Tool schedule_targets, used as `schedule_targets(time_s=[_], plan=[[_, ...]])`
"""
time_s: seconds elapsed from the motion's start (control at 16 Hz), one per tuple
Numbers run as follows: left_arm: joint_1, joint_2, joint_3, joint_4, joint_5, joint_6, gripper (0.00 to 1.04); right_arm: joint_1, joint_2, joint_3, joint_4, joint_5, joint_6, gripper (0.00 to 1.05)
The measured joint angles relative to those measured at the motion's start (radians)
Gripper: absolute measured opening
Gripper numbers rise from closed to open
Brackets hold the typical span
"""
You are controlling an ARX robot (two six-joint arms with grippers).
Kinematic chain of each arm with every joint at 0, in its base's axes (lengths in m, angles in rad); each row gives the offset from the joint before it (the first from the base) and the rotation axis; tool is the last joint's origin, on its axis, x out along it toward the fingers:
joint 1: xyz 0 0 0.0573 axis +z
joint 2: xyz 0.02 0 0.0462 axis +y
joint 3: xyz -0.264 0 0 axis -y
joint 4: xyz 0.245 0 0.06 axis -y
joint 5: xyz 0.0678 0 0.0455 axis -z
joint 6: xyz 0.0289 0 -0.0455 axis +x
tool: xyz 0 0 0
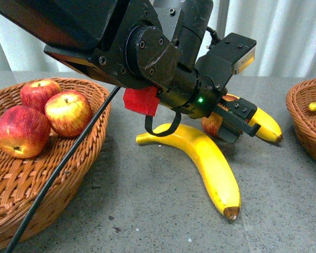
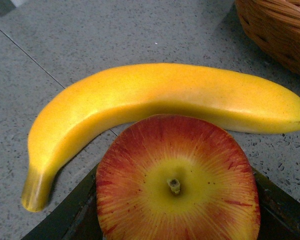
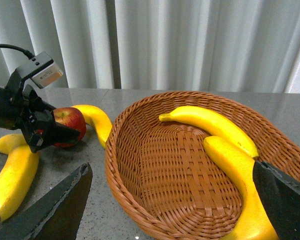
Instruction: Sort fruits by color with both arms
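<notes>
Left gripper [image 1: 230, 120] clamps the apple [image 2: 175, 182], which touches a banana [image 2: 155, 100]; right gripper [image 3: 170, 205] hangs over a basket [image 3: 125, 165], jaws wide apart.

Grey speckled table [image 1: 147, 226] is carrying two baskets and loose fruit.
A wicker basket [image 1: 52, 184] is sitting at 9 o'clock and a second basket [image 1: 305, 121] at 3 o'clock. A long banana [image 1: 205, 158] is lying at centre, its tip pointing toward 5 o'clock. A shorter banana [image 1: 267, 125] is lying at its 2 o'clock, with an apple [image 1: 213, 125] between them.
</notes>
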Motion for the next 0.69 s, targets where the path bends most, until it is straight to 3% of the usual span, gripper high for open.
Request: schedule_targets(time_s=[0.38, 0.69], plan=[[0.016, -0.373, -0.194, 0.151, -0.321, -0.122, 0.69, 0.000, 0.000, 0.000, 0.000, 0.000, 0.000, 0.98], [0.104, -0.779, -0.637, 0.293, -0.595, -0.225, 0.69, 0.000, 0.000, 0.000, 0.000, 0.000, 0.000, 0.98]])
